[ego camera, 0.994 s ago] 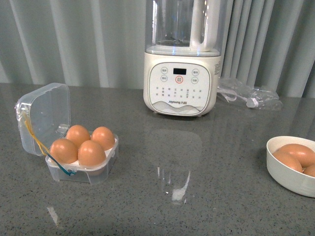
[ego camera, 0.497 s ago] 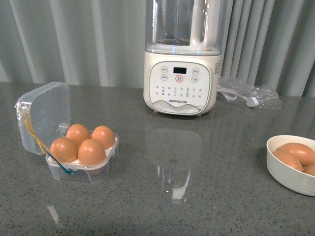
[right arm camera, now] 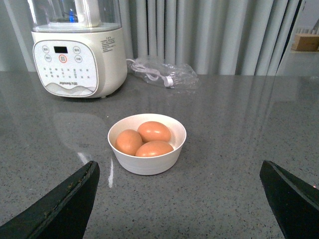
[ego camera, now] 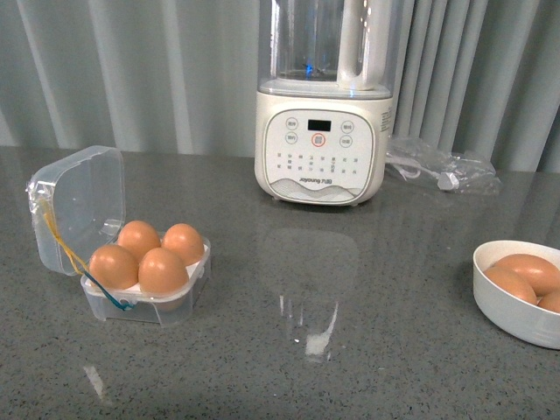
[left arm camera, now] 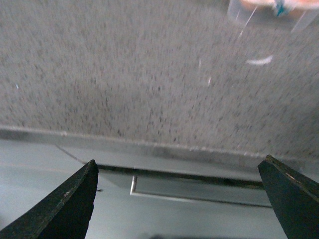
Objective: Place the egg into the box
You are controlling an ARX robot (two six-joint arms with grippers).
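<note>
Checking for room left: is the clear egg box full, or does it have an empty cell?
Full: four brown eggs sit in the box, one per cell, none empty. Its lid stands open.

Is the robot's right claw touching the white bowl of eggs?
Apart. The right wrist view shows bare countertop between the bowl and the open fingers of the right gripper.

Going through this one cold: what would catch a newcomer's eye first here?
The clear egg box sits at the left of the grey counter, lid open, with four brown eggs filling every cell. Behind centre stands a cream Joyoung blender, and at the right a white bowl holds three more brown eggs.
</note>
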